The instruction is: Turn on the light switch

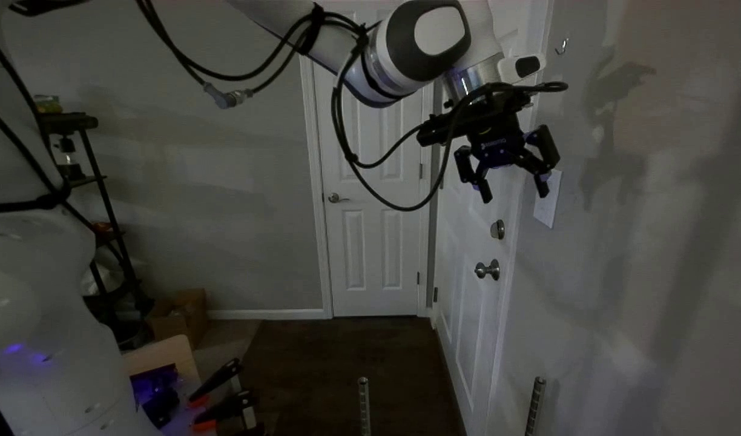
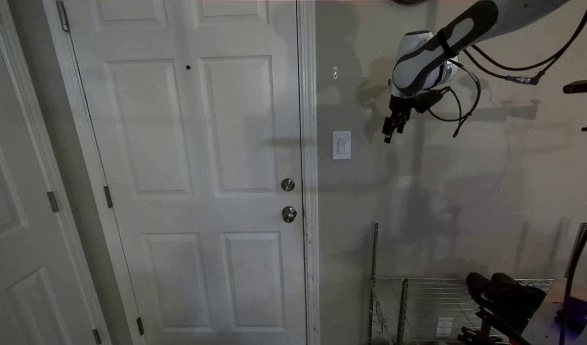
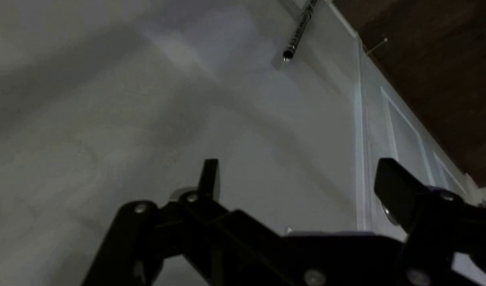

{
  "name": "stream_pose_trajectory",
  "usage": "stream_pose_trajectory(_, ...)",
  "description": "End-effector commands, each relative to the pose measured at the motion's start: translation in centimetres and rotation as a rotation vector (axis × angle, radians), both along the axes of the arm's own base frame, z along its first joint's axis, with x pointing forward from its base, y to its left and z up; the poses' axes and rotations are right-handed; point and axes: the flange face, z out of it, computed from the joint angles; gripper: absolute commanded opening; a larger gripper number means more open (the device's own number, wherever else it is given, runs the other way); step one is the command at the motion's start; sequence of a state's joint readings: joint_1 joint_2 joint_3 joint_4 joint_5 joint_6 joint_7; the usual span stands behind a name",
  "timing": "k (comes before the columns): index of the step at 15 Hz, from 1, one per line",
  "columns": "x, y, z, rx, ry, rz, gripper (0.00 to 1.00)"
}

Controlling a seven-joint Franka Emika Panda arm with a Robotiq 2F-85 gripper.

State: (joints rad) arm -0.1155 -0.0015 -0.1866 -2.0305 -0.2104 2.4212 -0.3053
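The light switch (image 2: pixel 341 145) is a small white upright plate on the wall, right of the white door's frame. It also shows in an exterior view (image 1: pixel 548 203), its upper part behind a gripper finger. In the wrist view I cannot make out the switch. My gripper (image 1: pixel 514 194) points down with its two fingers spread wide and nothing between them. In an exterior view the gripper (image 2: pixel 389 136) appears to the right of the switch, near the height of its top edge, and apart from it. In the wrist view the open fingers (image 3: pixel 299 169) frame bare grey wall.
The white door (image 2: pixel 245 211) has a round knob (image 2: pixel 289 214) and a deadbolt (image 2: pixel 287 184). A small hook (image 2: pixel 335 72) is on the wall above the switch. A wire shelf (image 2: pixel 432 279) with metal posts (image 3: pixel 296 35) stands low by the wall. Cables (image 1: pixel 407 208) hang from the arm.
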Motion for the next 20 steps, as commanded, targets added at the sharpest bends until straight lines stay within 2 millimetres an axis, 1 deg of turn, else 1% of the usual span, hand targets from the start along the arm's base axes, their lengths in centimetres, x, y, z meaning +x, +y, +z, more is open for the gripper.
stream_pose_trajectory(1, 3.1, 0.7, -0.9, 0.052, -0.096, 0.008, 1.0)
stream_pose_trajectory(5, 5.5, 2.2, -1.5, 0.078, -0.208, 0.039, 1.0)
stream_pose_trajectory(8, 6.6, 3.2, -2.0, 0.114, -0.273, 0.055, 1.0)
stream_pose_trajectory(9, 6.9, 3.5, -2.1, 0.126, -0.288, 0.063, 0.95)
stream_pose_trajectory(10, 7.1, 3.7, -2.2, 0.128, -0.303, 0.081, 0.74)
stream_pose_trajectory(12, 7.5, 4.3, -2.5, 0.153, -0.317, 0.106, 0.69)
stream_pose_trajectory(15, 8.1, 4.9, -2.9, 0.204, -0.328, 0.142, 0.48)
stream_pose_trajectory(17, 8.5, 5.0, -3.0, 0.224, -0.336, 0.161, 0.36)
stream_pose_trajectory(20, 8.9, 4.3, -3.4, 0.229, -0.339, 0.161, 0.16)
